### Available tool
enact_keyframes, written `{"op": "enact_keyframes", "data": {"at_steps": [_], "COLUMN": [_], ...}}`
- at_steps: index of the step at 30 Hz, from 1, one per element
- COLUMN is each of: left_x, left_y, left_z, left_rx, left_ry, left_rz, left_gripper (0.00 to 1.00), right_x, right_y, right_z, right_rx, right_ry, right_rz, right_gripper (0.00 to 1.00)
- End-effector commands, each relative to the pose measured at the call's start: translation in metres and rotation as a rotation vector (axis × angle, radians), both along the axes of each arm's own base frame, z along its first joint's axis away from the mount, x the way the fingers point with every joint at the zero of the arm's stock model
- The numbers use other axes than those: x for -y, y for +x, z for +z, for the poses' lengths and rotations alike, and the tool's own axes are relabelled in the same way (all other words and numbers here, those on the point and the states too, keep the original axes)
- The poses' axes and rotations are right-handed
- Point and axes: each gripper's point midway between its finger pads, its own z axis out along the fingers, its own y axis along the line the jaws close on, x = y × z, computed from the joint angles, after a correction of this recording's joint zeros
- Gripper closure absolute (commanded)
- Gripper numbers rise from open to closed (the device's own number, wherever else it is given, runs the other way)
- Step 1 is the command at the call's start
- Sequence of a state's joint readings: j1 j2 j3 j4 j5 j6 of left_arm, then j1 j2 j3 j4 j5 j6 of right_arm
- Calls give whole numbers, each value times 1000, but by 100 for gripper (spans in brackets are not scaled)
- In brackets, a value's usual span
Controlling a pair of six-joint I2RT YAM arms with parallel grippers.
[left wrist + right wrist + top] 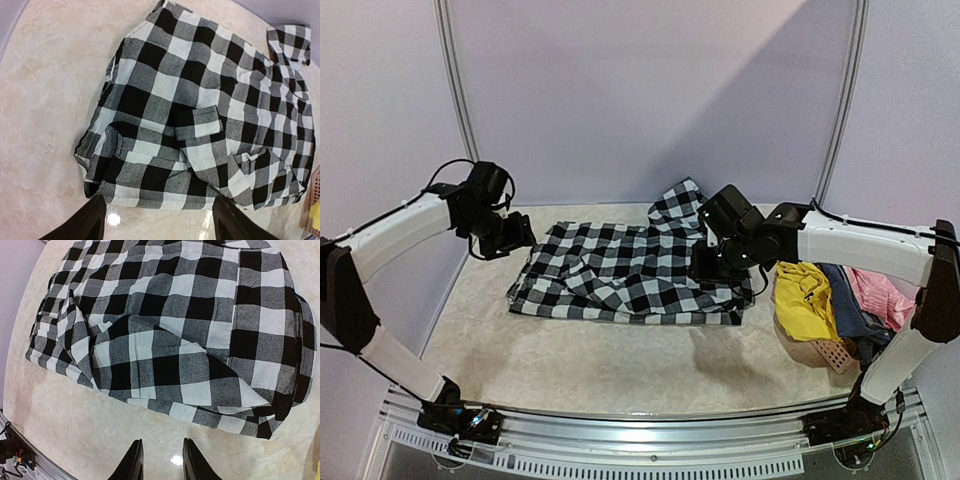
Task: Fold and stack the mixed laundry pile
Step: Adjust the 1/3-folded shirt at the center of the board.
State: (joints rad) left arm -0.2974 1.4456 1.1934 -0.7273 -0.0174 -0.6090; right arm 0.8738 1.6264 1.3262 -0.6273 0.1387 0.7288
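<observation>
Top view: checked shirt (630, 270) lay rumpled mid-worktop (570, 360), yellow garment (803, 295) heaped at the right edge. Left gripper (515, 240) hung at the shirt's left edge, right gripper (710, 268) over its right edge.

Left wrist: fingers (92, 222) wide, empty, hem just beyond.

Right wrist: fingers (131, 462) narrow, empty, hem just ahead. Risk: bunched layers, so a pinch could catch one ply and skew the fold.

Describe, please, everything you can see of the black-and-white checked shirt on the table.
The black-and-white checked woven cloth shirt lies roughly folded and rumpled on the beige marbled table, with one part sticking out at its far right corner. A cuffed sleeve lies folded on top. The shirt rests on the table only; the left end effector and the right end effector hang by its edges, open, and appear clear of it.
</observation>
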Motion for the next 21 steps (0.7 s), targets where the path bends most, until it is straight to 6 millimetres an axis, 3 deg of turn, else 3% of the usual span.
{"op": "enact_keyframes", "data": {"at_steps": [1,5,10,21], "left_x": [-4,14,47,107], "left_y": [-19,-11,3,46], "left_z": [-15,-23,-45,-79], "left_rx": [-239,-334,-404,-418], "left_ry": [208,316,294,345], "left_rz": [-31,-69,-102,-173], "left_gripper": [28,30,31,37], "right_x": [8,8,9,13], "right_y": [-2,-2,-2,-8], "right_z": [-14,-17,-17,-25], "right_rx": [-24,-30,-32,-65], "right_ry": [-33,-34,-38,-50], "right_rz": [-29,-37,-45,-51], "right_gripper": [73,73,73,73]}}
